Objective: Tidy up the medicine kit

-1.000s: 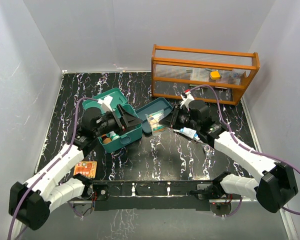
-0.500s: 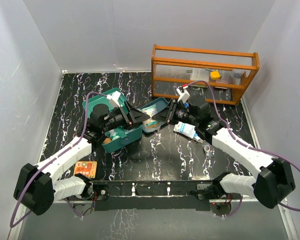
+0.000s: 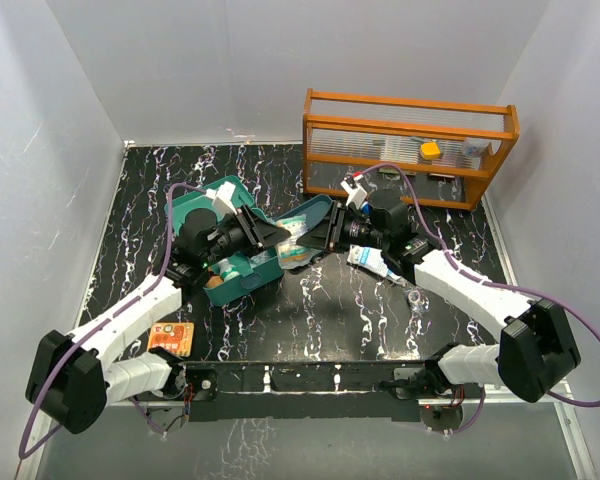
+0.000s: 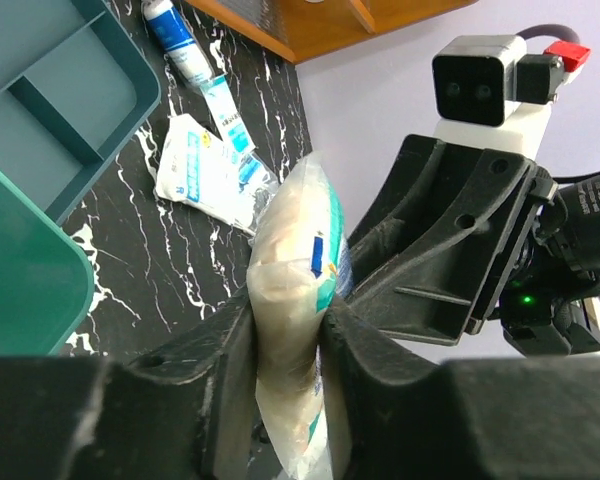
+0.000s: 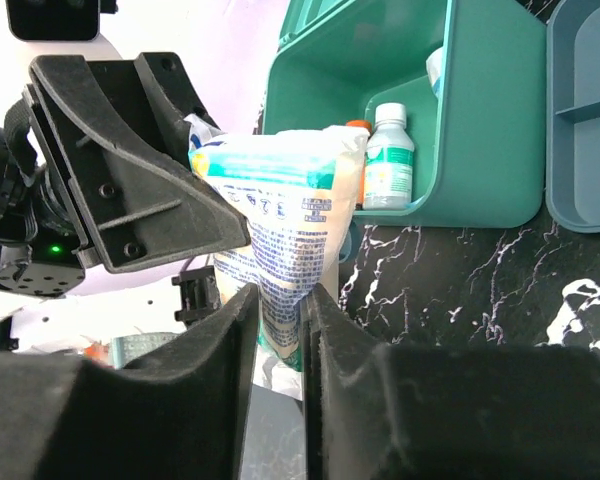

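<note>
Both claws grip one pouch (image 5: pixel 280 180) aloft, clamped shut, left claw (image 4: pixel 285 320) facing right claw (image 5: pixel 280 300); medicine kit (image 5: pixel 485 110) sits just beneath left claw, the nearer.

Above the worktop's (image 3: pixel 320 300) middle, the left tool (image 4: pixel 288 340) and right tool (image 5: pixel 280 320) are clamped, tips facing, on one pouch (image 5: pixel 280 200).

Overhead rear view over whole table (image 3: pixel 310 310); two close wrist views face to face, same pouch (image 4: pixel 290 270) between.

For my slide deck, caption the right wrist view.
Right pincer and left pincer both grip one plastic pouch near the open teal medicine kit.
</note>
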Tool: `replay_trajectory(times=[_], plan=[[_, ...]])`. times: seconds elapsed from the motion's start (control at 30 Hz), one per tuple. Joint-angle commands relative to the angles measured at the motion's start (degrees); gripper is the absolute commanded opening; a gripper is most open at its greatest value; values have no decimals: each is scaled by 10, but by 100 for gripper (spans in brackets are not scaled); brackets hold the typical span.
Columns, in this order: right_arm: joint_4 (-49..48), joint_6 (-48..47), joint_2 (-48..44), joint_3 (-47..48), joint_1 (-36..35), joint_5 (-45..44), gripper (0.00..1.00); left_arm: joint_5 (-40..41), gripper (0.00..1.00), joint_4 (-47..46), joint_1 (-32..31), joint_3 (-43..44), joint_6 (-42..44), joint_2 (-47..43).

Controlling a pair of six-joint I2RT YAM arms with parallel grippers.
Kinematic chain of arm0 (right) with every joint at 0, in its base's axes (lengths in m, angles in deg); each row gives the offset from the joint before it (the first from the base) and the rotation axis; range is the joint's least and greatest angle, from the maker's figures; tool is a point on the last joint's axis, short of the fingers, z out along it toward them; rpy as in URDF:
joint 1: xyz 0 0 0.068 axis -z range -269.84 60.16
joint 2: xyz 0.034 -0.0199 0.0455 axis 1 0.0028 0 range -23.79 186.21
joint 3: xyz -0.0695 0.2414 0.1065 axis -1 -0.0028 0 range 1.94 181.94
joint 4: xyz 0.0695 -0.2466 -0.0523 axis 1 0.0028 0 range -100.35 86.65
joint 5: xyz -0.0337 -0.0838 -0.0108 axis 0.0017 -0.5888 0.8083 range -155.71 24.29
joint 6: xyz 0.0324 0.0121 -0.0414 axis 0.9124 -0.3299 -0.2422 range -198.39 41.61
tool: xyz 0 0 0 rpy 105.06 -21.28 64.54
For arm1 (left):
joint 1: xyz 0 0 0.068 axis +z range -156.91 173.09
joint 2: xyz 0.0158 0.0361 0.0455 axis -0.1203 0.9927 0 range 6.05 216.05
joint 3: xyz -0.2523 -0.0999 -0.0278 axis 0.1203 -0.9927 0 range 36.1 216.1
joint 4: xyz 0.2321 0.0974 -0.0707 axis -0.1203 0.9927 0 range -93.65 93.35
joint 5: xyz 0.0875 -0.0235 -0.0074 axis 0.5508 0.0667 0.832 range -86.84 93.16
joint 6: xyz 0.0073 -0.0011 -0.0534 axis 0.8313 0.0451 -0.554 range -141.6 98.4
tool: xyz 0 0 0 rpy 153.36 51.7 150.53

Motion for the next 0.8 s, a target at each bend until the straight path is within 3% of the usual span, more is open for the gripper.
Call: replay_trajectory(times=[0.0,0.1,0.33,0.53,0.77], plan=[[-43,-8,-4,22,0,17,29,21,25,1,-2,4,23,-27],[-43,-9,-11,17,1,3,42,15,21,-19,-3,-5,16,-30],[3,-19,-45,14,0,-92,54,40,19,23,-2,5,28,-53],[35,-40,-112,-10,1,-209,56,136,18,221,4,84,75,-85],[43,-40,-128,-24,0,-237,57,262,19,382,26,119,108,-120]])
